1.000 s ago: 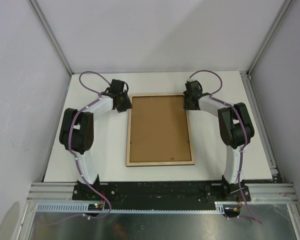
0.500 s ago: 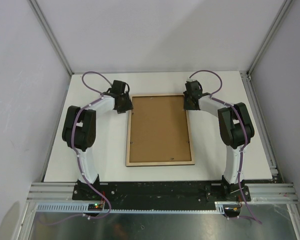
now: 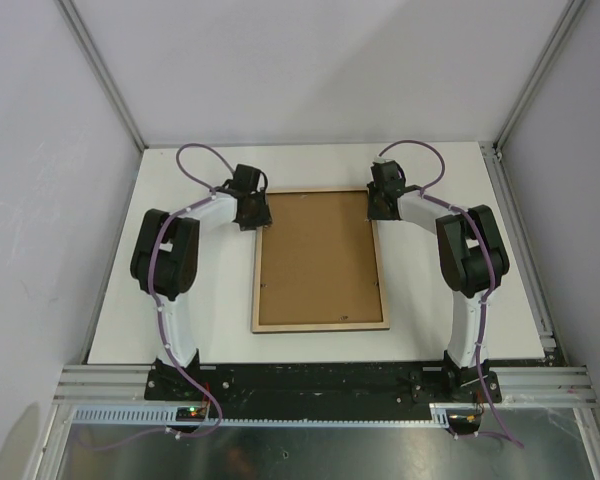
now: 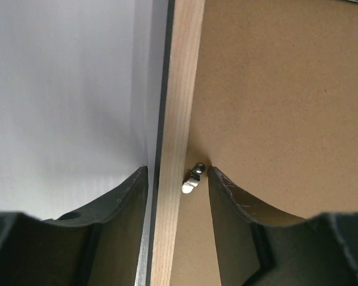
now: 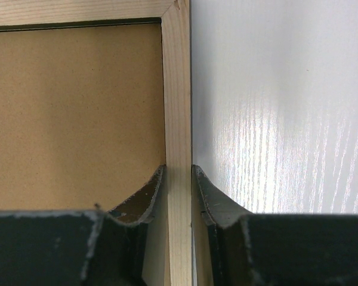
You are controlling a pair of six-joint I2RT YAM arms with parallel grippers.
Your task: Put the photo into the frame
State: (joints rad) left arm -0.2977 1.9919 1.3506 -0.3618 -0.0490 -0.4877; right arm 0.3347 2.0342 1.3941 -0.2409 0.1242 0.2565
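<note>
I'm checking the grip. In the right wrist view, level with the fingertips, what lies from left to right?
Backing board → finger → frame → other finger → table.

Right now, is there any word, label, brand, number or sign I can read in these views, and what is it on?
No text can be read in any view.
frame, pale wood reverse: no print or sticker.
backing board, plain brown: blank.
metal clip: no marking visible.
table, white: nothing printed.
</note>
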